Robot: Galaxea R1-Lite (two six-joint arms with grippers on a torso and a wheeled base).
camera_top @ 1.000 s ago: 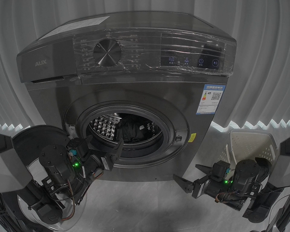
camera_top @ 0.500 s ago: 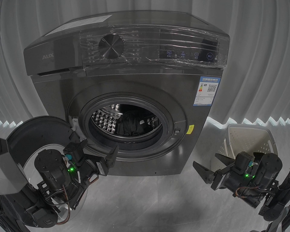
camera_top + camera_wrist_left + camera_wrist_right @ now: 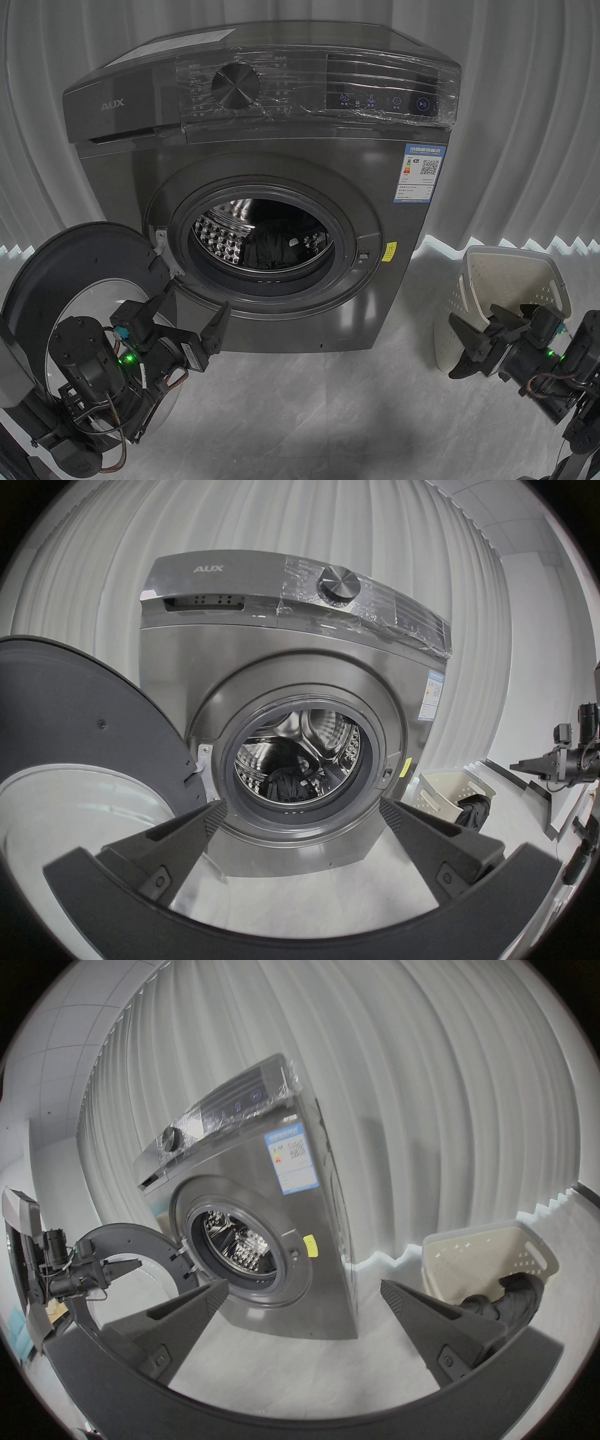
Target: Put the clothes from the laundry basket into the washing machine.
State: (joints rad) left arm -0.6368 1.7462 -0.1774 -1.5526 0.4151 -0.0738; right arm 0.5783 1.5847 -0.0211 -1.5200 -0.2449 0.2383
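Beside the open, empty right hand [image 3: 472, 312] sits the basket [image 3: 500, 275]; the open, empty left hand [image 3: 195, 300] faces the washer [image 3: 262, 156].

Pale pleated curtains [image 3: 531, 125] all around — grey marbled floor [image 3: 325, 406], tiled ceiling [image 3: 81, 1016] overhead

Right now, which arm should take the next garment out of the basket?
Right. The right gripper is open and close by the laundry basket, where a dark garment lies. The left gripper, also open, is by the open door, on the washing machine's left side.
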